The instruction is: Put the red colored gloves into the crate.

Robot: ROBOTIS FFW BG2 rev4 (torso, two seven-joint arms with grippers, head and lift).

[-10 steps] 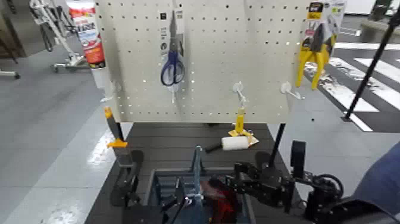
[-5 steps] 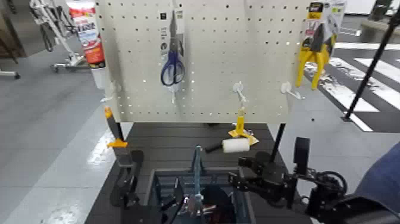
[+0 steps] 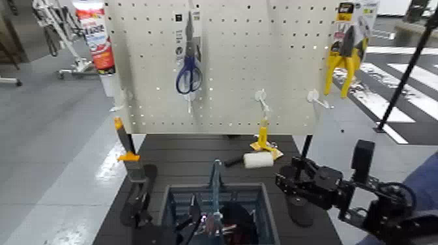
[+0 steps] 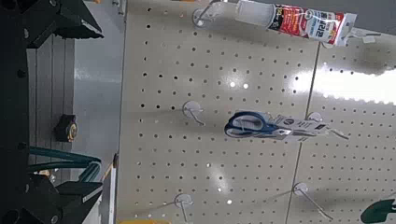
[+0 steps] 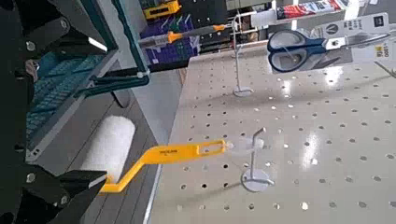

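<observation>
The grey-blue slatted crate [image 3: 175,203] stands at the near edge of the dark table, its upright handle [image 3: 214,184] in the middle. The red gloves [image 3: 236,220] lie inside its right half, mostly dark, with little red showing. My right gripper [image 3: 287,178] is open and empty, just right of the crate at rim height. The right wrist view shows its fingers [image 5: 45,38] spread, with the crate wall [image 5: 58,86] beside them. My left gripper [image 4: 93,110] is open and empty, and faces the pegboard; it shows low in the head view, at the crate's left side.
A white pegboard [image 3: 228,98] stands behind the table with blue scissors [image 3: 188,70], yellow pliers [image 3: 344,52], a sealant tube [image 3: 96,36] and bare hooks. A paint roller [image 3: 257,158] hangs from a pegboard hook behind the crate. A black clamp foot [image 3: 139,195] sits left of the crate. A blue sleeve [image 3: 420,189] shows at far right.
My right gripper held the red gloves over the crate's right half, let them drop inside, and has moved right and clear of the crate. The left arm has not moved.
</observation>
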